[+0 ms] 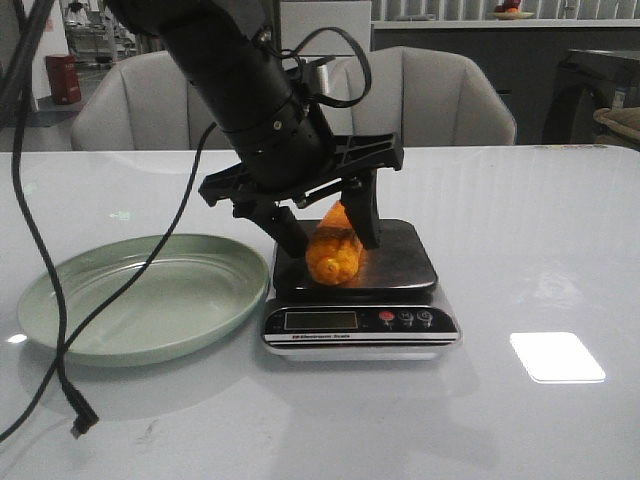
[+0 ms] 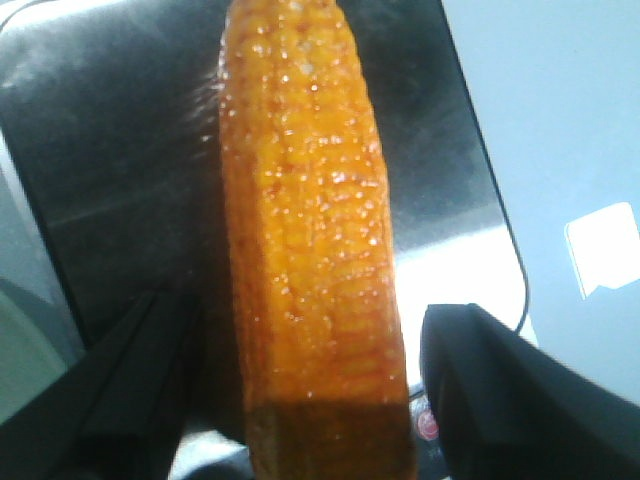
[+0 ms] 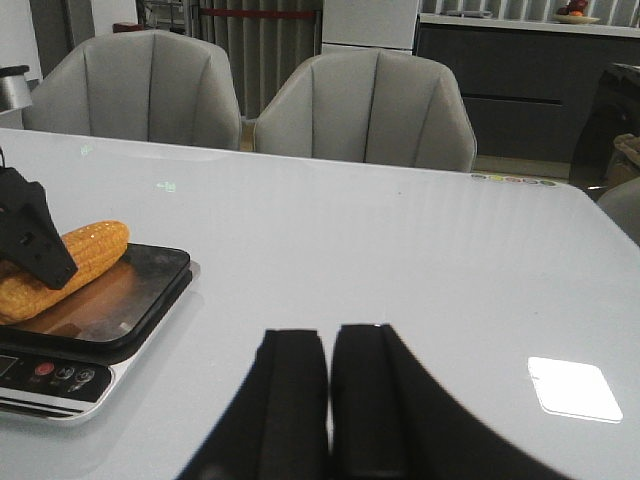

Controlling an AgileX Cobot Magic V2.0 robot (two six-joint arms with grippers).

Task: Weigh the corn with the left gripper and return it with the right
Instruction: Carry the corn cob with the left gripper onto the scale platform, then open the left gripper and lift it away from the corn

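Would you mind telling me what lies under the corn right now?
The corn lies on the scale, on its dark platform. The left gripper fingers straddle it, hiding part of the platform.

A kitchen scale (image 1: 360,300) sits at the centre of the frame on the tabletop (image 1: 530,230). A cob of corn (image 1: 334,250) lies on the left half of the scale's platform, one end toward the camera. The left gripper (image 1: 330,225) reaches down from the upper left of the frame, its fingers (image 1: 365,215) standing on either side of the corn. A plate (image 1: 145,295) rests on the tabletop at the lower left, its rim just beside the scale. A cable (image 1: 40,260) hangs down the left edge, crossing in front of the plate. Two chairs (image 1: 430,95) stand behind the tabletop, across the upper middle. The right gripper (image 3: 328,380) is out of the frame.
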